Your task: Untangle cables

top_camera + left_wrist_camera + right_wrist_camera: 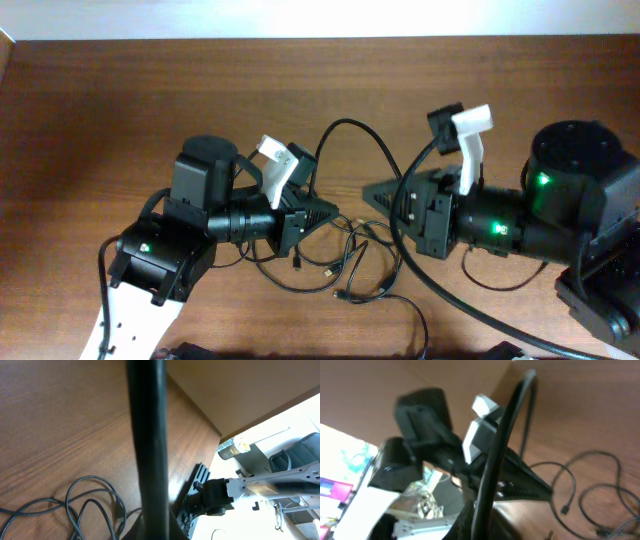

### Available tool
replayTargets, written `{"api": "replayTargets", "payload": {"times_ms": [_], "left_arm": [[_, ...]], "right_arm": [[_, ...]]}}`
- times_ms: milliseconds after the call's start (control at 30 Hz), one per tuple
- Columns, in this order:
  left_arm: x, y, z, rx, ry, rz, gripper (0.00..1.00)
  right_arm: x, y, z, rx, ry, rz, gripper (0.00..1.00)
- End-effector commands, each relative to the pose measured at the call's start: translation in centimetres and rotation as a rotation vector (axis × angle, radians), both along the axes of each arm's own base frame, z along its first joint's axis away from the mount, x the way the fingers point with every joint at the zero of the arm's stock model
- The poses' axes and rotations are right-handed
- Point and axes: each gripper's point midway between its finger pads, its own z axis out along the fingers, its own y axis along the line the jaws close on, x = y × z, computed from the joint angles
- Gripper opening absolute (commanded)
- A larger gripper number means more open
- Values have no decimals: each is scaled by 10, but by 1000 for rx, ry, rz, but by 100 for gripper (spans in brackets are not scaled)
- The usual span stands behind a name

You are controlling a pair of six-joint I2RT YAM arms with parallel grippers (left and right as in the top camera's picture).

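Note:
The cables point(345, 262) are thin black cords lying in loose, overlapping loops on the wooden table, well below the two gripper tips. Small plug ends point(342, 295) lie among them. They also show in the left wrist view point(90, 505) and the right wrist view point(590, 485). My left gripper point(328, 212) points right and my right gripper point(370, 192) points left, tips close together high above the loops. Both look like closed wedges. The left gripper's pointed tip point(547, 492) shows in the right wrist view. I cannot see a cord in either.
A thick black wire point(395, 170) arcs over the right gripper and runs off to the lower right. Another cord, arching between the grippers, crosses close in front of both wrist cameras point(147, 435) point(500, 445) and hides the jaws. The table's edge point(220, 435) lies beyond the right arm.

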Motion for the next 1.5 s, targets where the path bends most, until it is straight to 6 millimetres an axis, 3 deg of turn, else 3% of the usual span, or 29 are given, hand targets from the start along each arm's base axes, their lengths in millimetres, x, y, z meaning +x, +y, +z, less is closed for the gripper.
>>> {"api": "replayTargets", "payload": {"times_ms": [0,100,133,167,200,267,333,467,533,600,667,733,800,900,1000,1067,1133,1200,1267,1333,1400,1467], "left_arm": [[2,0,1,0,-7,5,1],[2,0,2,-1,-10,5,0],[2,-1,3,-6,-4,10,0],[3,-1,4,-12,0,16,0],[5,-2,8,-25,-1,25,0],[7,-3,13,-39,-6,32,0],[7,-2,20,-45,-24,33,0],[27,16,19,-9,19,245,1],[41,35,15,-31,156,479,3],[40,43,14,-84,287,595,4],[40,53,1,-59,364,688,3],[37,77,-28,69,409,811,2],[24,107,-58,239,455,936,3],[6,140,-80,416,479,1045,6],[2,131,-81,511,380,853,2],[0,129,-82,574,293,745,0],[-1,124,-81,618,220,642,10],[-9,111,-81,624,180,517,14],[-16,101,-82,626,174,460,9],[-41,65,-77,539,163,215,6],[-50,55,-74,516,146,135,12],[-42,57,-73,522,120,165,16]], "right_arm": [[-2,-12,-23,-122,-15,6,4],[-3,-27,-53,-257,44,-25,5],[-2,-41,-74,-359,86,-62,31],[-1,-49,-84,-417,113,-93,67],[4,-64,-99,-512,139,-150,87],[19,-90,-111,-652,123,-266,98],[37,-112,-115,-768,81,-383,99],[37,-103,-125,-755,152,-360,99],[37,-101,-128,-758,168,-347,99],[38,-100,-128,-755,164,-349,99],[39,-99,-127,-749,156,-348,99],[42,-97,-125,-747,141,-344,99],[45,-93,-123,-726,128,-343,99],[45,-78,-125,-676,153,-289,99],[39,-54,-135,-668,127,-75,99],[28,-28,-137,-622,33,195,99],[15,-14,-135,-592,-145,457,99],[23,-10,-131,-596,-237,486,99],[47,-9,-125,-633,-335,418,99],[63,-2,-116,-622,-412,379,99],[64,-2,-115,-616,-403,368,99],[55,-7,-122,-607,-277,325,99]]}}
